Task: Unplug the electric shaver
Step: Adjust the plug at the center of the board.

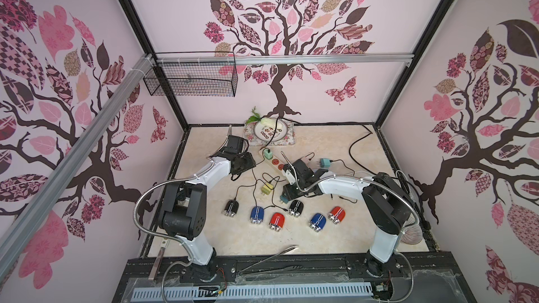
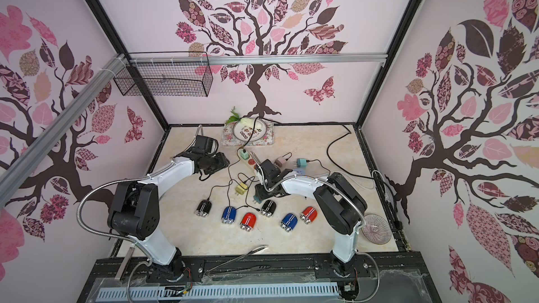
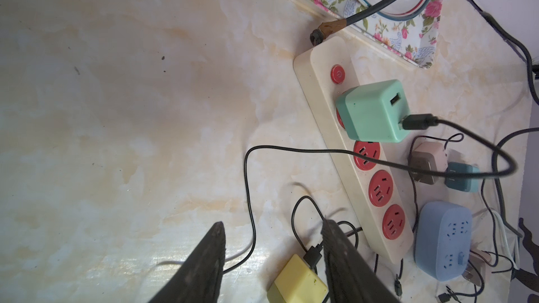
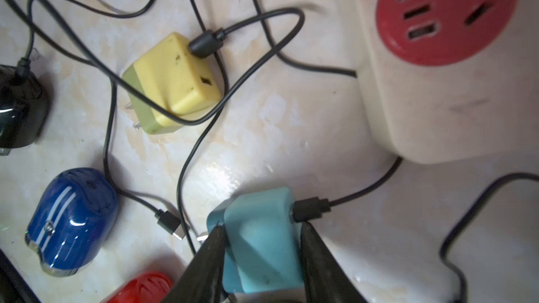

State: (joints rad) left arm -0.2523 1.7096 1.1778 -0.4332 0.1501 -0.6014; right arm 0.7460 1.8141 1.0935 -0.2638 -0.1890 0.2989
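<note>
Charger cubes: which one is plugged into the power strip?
The mint-green cube, seated in the power strip by its red switch. The yellow cube, pink cube and teal cube lie loose; the light-blue cube sits between the fingers of the right gripper.

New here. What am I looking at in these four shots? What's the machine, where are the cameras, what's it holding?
Two robot arms work over a table. Both top views look down on everything; each wrist view rides an arm. Six small shavers lie in a row, near a power strip with a green charger plugged in and a yellow charger lying loose. The right claw pinches a blue charger; the left claw is open, empty.
</note>
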